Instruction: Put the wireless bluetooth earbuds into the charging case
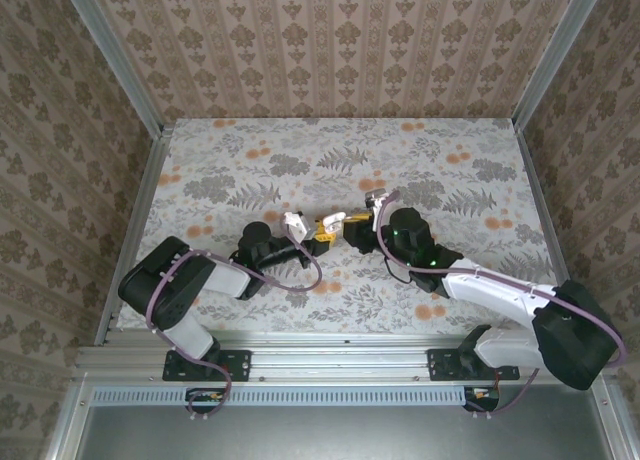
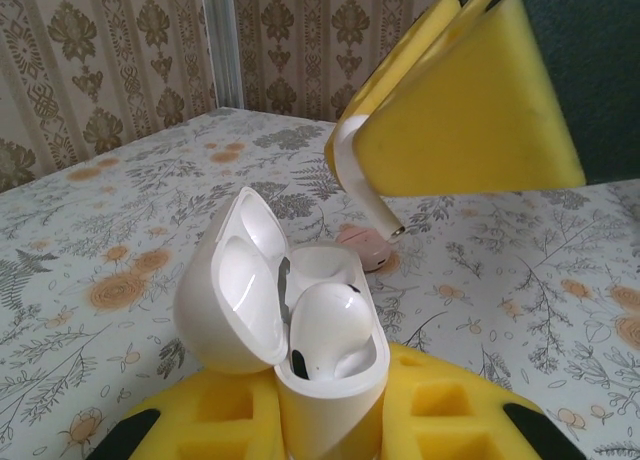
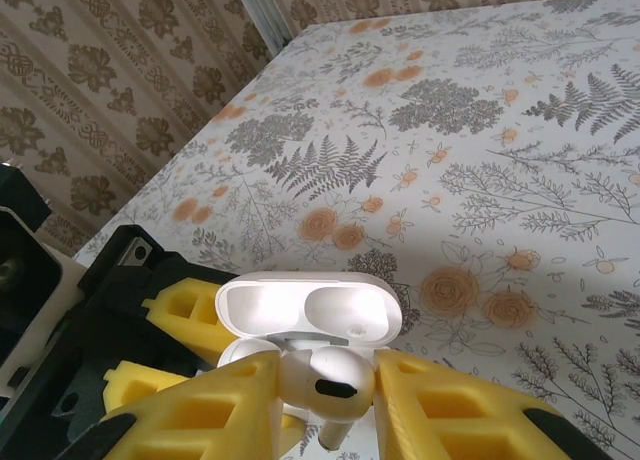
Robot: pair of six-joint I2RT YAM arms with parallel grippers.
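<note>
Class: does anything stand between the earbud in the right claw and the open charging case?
Nothing visible does: open air separates the earbud in the right claw from the charging case, whose lid stands open.

Lighting is even, diffuse and moderately bright in all three views, with no hard-edged shadows. From overhead, the arms cast only faint, soft shadows on the table (image 1: 250,145), and detail is small but sharp. In the left wrist view, the glossy lid of the charging case (image 2: 235,300) carries broad, soft highlights without blown-out glare, and the wallpaper (image 2: 100,70) behind is slightly soft. In the right wrist view, the earbud (image 3: 335,375) is in fair focus. The yellow foam (image 3: 200,420) at the lower edge is mildly blurred.
</note>
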